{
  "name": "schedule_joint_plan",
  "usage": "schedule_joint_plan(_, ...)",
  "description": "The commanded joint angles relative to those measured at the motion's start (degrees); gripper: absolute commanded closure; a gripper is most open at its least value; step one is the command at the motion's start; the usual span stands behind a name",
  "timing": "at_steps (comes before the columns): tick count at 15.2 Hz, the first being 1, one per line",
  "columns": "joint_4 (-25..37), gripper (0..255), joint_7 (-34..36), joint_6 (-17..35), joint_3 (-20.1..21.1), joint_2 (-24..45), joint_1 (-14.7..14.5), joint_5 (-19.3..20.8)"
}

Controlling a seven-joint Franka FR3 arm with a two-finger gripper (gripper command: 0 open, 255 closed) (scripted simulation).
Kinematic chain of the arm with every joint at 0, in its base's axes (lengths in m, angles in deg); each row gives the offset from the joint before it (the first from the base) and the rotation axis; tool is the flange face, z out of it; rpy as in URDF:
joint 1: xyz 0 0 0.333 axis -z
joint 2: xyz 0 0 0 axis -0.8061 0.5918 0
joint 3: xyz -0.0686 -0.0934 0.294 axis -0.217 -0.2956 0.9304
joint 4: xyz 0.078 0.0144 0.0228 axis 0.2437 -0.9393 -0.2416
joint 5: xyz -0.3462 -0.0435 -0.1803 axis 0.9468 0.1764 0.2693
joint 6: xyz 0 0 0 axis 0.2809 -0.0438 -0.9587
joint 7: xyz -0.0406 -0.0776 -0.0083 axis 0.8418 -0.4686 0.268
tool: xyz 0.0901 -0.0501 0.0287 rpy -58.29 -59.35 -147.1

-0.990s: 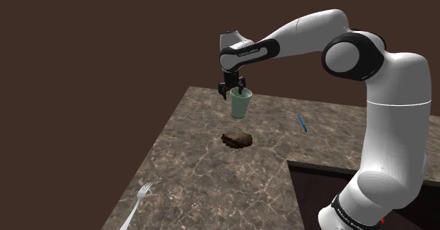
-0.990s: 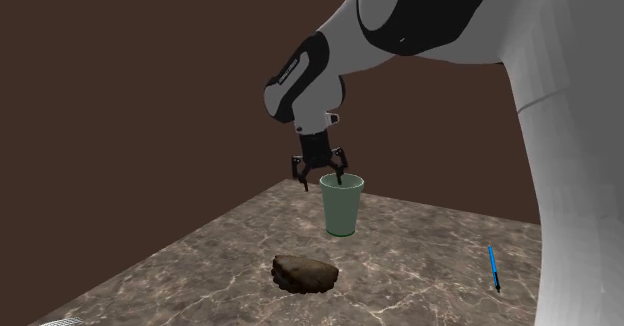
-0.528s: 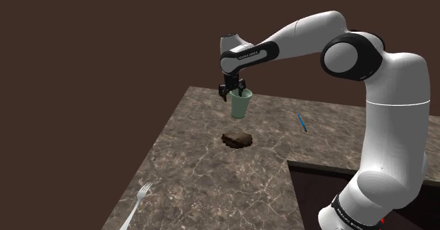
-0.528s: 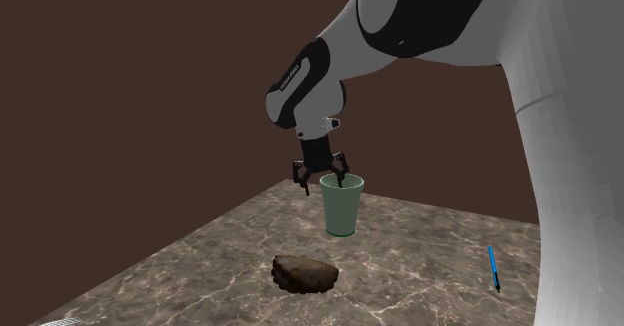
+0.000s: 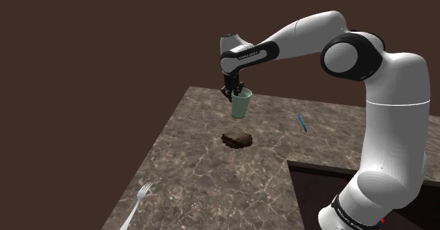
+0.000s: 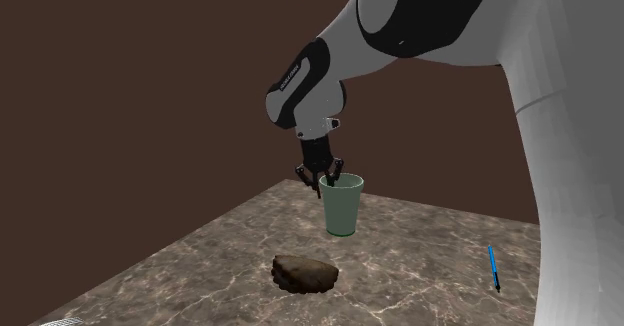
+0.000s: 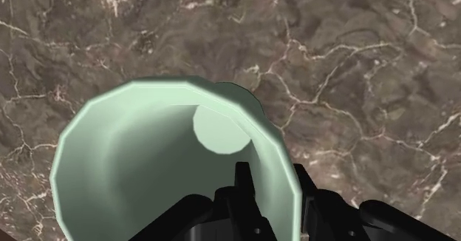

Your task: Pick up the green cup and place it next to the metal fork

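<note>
Claw pinched shut on green cup rim, 1 finger inside; cup stands on bench.

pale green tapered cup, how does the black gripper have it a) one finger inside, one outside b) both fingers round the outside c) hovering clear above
a: in the wrist view the black two-finger gripper clasps the wall of the pale green tapered cup, one finger inside and one outside.
</note>
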Motion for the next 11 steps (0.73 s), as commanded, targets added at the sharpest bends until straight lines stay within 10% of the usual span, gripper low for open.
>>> schedule_joint_plan(1,0.01,255,0.0,-0.01,-0.02,-0.01,0.01,0.02)
schedule_joint_plan(11,2.95,255,-0.92,-4.52,0.13,-1.67,-0.03,-0.46)
